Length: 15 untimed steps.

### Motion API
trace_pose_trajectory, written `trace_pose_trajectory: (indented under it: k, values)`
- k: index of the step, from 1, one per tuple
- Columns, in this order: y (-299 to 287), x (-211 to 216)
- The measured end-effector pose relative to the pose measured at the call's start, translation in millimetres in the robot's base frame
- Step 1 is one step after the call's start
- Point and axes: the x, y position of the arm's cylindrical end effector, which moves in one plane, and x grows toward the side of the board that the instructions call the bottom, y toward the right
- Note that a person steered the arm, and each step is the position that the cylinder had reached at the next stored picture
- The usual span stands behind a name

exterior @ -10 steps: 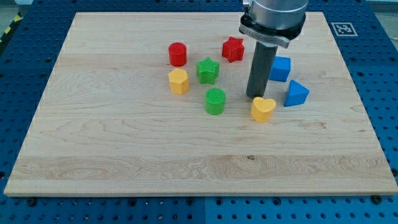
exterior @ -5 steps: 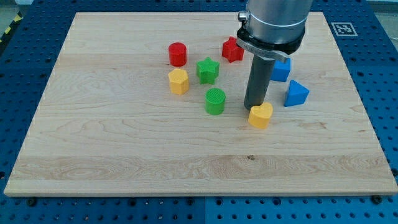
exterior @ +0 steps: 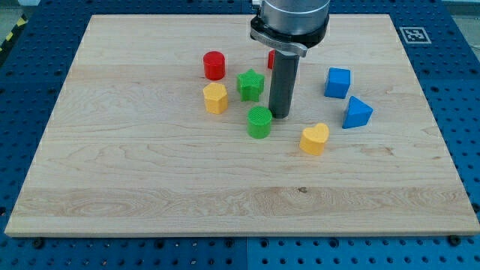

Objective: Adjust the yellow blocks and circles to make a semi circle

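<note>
The near half of the table [exterior: 150, 202], from the bottom edge up to about its middle, carries only bare wood, so there is wide open room along the whole bottom edge and into both bottom corners. Going farther in, the first block met is the yellow heart [exterior: 314, 139], lying right of centre and well apart from the right edge. Just beyond it and toward the left sits the green cylinder [exterior: 259, 121], and my tip [exterior: 280, 116] rests just beside that cylinder on its right, very close or perhaps touching; I cannot tell which. There is no hand on this arm, only the dark rod, so nothing is pinched or held. The yellow heart lies near my tip, toward the bottom right of it, with a clear gap between. To the right, the blue triangle [exterior: 357, 112] stands near the heart, and the blue cube [exterior: 338, 82] lies just beyond the triangle; both have open wood between them and the right edge. Left of the green cylinder is the yellow hexagon [exterior: 215, 97], with the green star [exterior: 250, 85] just beyond and right of it. Farther still, the red cylinder [exterior: 214, 65] sits beyond the hexagon, and a red block [exterior: 271, 59] is mostly hidden behind the rod. The left side and top-left corner are open.
</note>
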Motion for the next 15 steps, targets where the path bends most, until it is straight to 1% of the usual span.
trace_pose_trajectory:
  k: [2, 4, 5, 6, 8, 11, 13, 15]
  values:
    - [-9, 17]
    - [-25, 17]
    - [-43, 1]
    - [-48, 0]
    - [-49, -21]
    - [-89, -25]
    - [-92, -25]
    - [-89, -63]
